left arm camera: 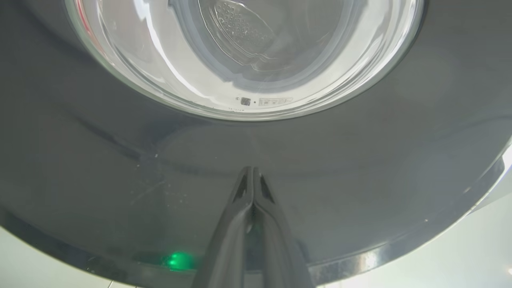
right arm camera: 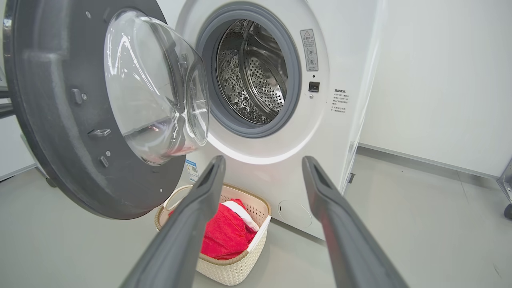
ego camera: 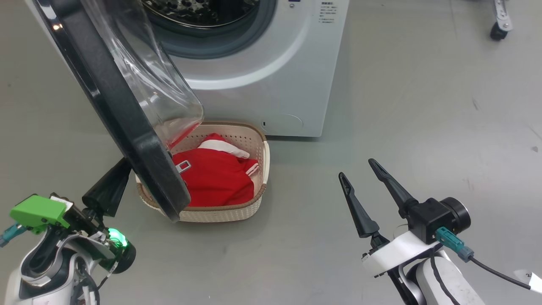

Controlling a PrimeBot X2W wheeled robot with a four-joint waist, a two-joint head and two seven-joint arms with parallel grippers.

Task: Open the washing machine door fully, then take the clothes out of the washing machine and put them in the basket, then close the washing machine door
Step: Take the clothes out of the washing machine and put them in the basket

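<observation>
Two grippers: the left gripper (left arm camera: 252, 176), fingers pressed together and empty, points at the black outer ring of the washing machine door (ego camera: 127, 110), which stands ajar, glass bowl facing the washing machine (ego camera: 275, 84). The right gripper (ego camera: 357, 168) is spread wide, empty. The clothes (ego camera: 216, 178) lie in the basket (ego camera: 228, 212) under the door.

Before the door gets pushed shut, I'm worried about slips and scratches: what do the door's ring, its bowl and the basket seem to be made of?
Washing machine door ring: probably moulded plastic; inner face matt grey, outer face dark and glossy with reflections. Bowl: clear, bulging, sharp highlights; glass or clear plastic, I cannot tell. Basket: cream perforated plastic with a brown woven-look rim.
</observation>
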